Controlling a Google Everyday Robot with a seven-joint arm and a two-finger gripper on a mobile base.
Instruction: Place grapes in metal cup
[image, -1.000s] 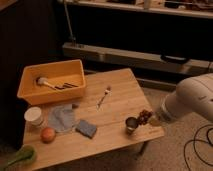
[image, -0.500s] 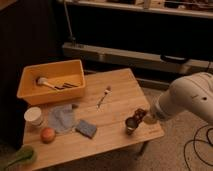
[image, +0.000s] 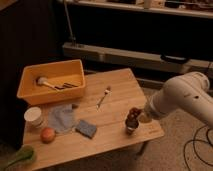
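The grapes (image: 133, 115) are now held directly over the metal cup (image: 131, 128), near the right front edge of the surface (image: 117, 87); earlier they were beside it. They are grasped by the tool (image: 137, 117). One fork (image: 103, 96), one sponge (image: 86, 128) and one orange fruit (image: 48, 134) lie well apart.

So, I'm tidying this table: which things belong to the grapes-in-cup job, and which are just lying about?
Job: grapes, metal cup, gripper right above the cup.

Lying about: yellow bin, white paper cup, orange fruit, cloth, sponge, fork.
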